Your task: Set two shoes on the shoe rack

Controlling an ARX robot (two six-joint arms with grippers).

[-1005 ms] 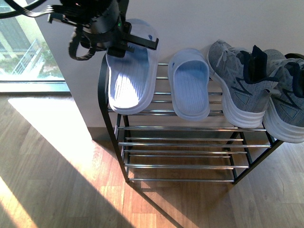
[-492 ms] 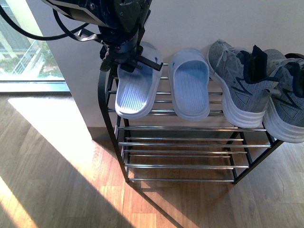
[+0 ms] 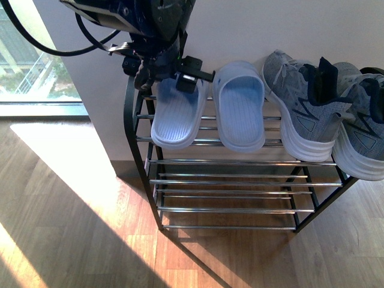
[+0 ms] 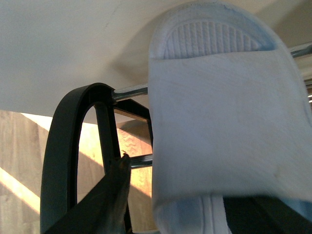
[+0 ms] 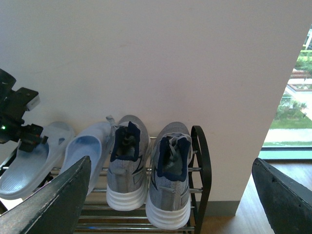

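Left gripper (image 3: 177,77) sits over the strap end of a pale blue sandal (image 3: 175,114) at the left end of the shoe rack's (image 3: 240,177) top tier. Its jaws are apart and straddle the sandal; the left wrist view shows a gap between one finger (image 4: 109,200) and the sandal's edge. The sandal lies on the chrome rods, strap end toward the wall. To its right: second sandal (image 3: 240,111) just beside it, then two grey sneakers (image 3: 300,108). Right gripper (image 5: 170,163) is spread wide with nothing between its jaws, back from the rack.
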